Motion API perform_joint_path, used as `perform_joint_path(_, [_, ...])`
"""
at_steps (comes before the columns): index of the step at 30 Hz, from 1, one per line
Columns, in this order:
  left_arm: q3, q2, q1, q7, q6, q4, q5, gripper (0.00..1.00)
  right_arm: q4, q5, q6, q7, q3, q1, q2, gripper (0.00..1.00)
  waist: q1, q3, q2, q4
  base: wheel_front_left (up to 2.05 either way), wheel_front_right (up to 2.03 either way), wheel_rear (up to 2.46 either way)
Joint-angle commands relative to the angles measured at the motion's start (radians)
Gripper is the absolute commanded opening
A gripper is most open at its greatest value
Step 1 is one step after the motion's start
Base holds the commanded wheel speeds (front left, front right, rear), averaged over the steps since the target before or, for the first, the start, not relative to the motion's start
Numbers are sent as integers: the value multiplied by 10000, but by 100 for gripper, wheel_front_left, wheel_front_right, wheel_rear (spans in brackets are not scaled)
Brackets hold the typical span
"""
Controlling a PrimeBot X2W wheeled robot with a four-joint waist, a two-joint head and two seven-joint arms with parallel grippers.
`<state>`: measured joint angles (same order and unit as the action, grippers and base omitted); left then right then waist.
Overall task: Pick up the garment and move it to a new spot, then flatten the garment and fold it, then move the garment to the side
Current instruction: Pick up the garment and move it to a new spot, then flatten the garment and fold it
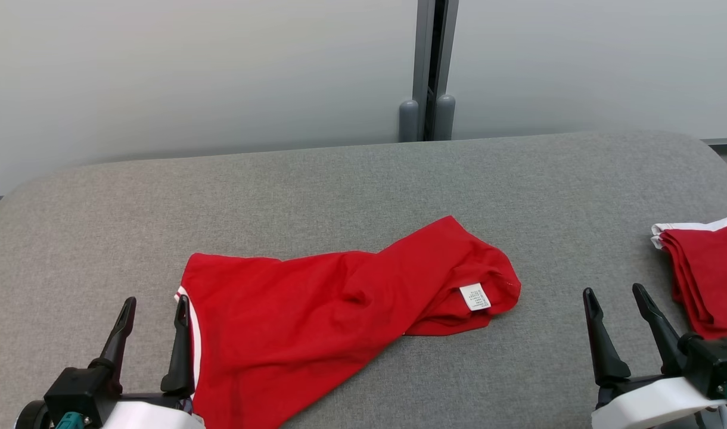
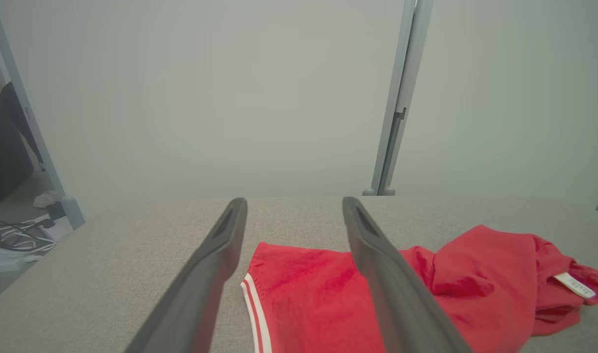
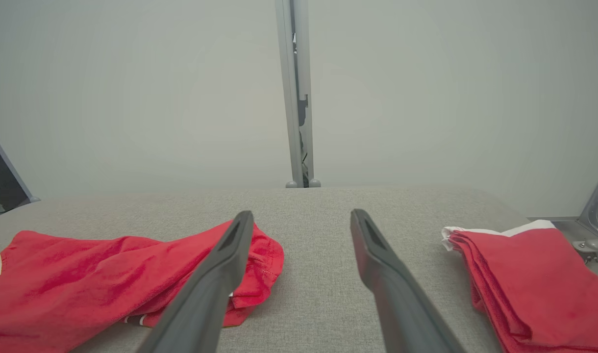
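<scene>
With the crumpled red garment (image 1: 316, 322) lying from the middle of the grey table (image 1: 339, 185) toward its near edge, and the left gripper (image 1: 157, 304) and right gripper (image 1: 614, 291) both spread wide and empty above that near edge, a clean pick-up probably means pinching a raised fold rather than flat cloth.

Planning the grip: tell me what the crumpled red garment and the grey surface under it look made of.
The crumpled red garment: soft matte knit, likely cotton jersey; it drapes in loose folds. The grey surface: matte woven upholstery-like fabric, going by its speckled weave.
</scene>
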<state>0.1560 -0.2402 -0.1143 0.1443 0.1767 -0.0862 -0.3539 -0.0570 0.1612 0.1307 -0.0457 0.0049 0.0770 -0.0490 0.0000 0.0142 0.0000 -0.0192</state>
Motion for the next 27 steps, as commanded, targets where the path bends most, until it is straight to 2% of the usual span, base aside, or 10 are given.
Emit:
perform_joint_path(1, [-20,-72,43,11,47,-60,-23,100,-10,41,1,-70,-8,11,-44,100,0,24,0,-19,0,0,0])
perform_joint_path(20, [68,-93,217,98,120,-82,-80,100,-50,-50,1,-22,-56,-38,-44,100,0,189,0,49,0,0,0])
perform_joint_path(24, [85,-103,317,146,129,-112,-75,100,105,-231,1,150,292,-154,-68,100,0,371,0,97,0,0,0])
perform_joint_path(27, [138,-92,546,192,74,-170,-33,100,351,-263,1,246,808,-337,-352,100,0,644,0,201,0,0,0])
